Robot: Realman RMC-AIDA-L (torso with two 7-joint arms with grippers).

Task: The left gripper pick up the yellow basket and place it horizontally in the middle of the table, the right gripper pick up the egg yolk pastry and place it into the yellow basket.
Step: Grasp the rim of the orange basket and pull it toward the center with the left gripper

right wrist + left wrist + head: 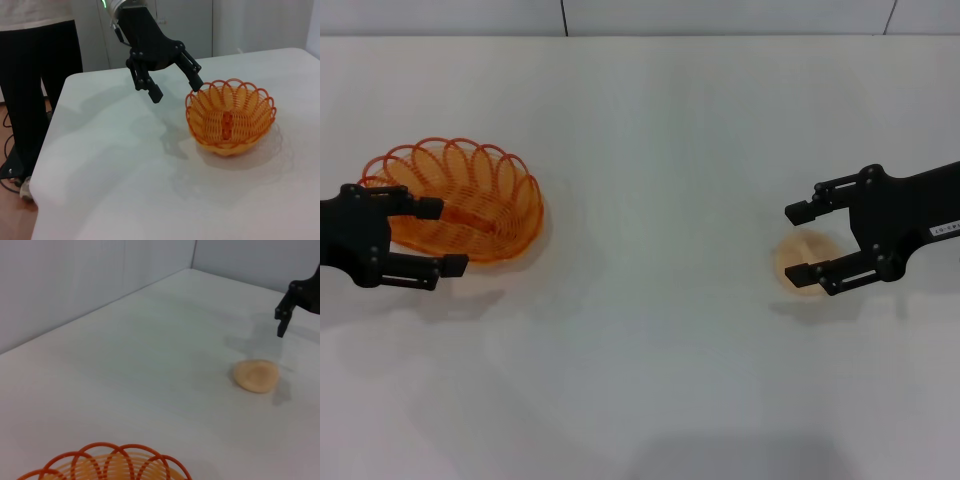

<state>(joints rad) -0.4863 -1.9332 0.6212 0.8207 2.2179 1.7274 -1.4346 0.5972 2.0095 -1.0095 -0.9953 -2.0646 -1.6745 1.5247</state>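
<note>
The yellow basket [460, 200] stands on the white table [640, 150] at the far left, upright on its base. My left gripper [448, 236] is open and empty at the basket's near-left rim, one finger over the rim. In the right wrist view this gripper [176, 90] hangs just beside the basket [230, 115]. The egg yolk pastry [800, 255] lies on the table at the right. My right gripper [795, 242] is open and empty, hovering over the pastry. The left wrist view shows the pastry [256, 375], the basket's rim [107, 462] and one right finger [283, 320].
A person in dark trousers [40, 75] stands beyond the table's left end. The table's edge [50, 150] runs close to the basket's side. A grey wall [75, 285] borders the table's far side. Bare white surface lies between basket and pastry.
</note>
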